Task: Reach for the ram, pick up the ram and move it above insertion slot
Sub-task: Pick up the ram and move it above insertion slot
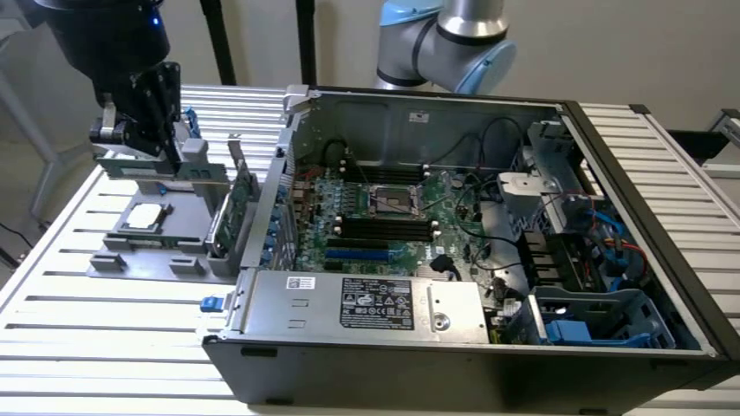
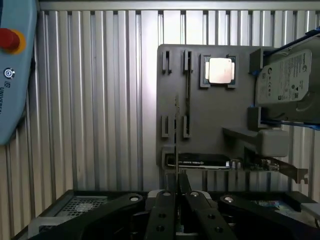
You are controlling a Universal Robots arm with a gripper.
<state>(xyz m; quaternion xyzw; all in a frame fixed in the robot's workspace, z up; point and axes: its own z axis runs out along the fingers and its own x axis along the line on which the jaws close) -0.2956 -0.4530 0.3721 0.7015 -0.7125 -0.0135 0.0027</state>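
Note:
The ram (image 2: 176,150) shows edge-on in the wrist view as a thin stick, and my gripper (image 2: 176,181) is shut on it. It hangs above the grey parts holder (image 2: 210,117), close to the holder's narrow, empty groove (image 2: 187,80). In the exterior view my gripper (image 1: 162,121) hovers over that holder (image 1: 151,251) at the exterior view's left, outside the open computer case (image 1: 647,260). The motherboard's black insertion slots (image 1: 382,227) lie inside the case, well to the exterior view's right of my gripper.
On the holder sit a silver processor chip (image 2: 220,70), a silver hard drive (image 2: 285,85) in blue rails and an upright green expansion card (image 1: 237,217). A blue teach pendant (image 2: 15,75) with a red button lies on the slatted metal table (image 1: 93,347). The arm's base (image 1: 463,43) stands behind the case.

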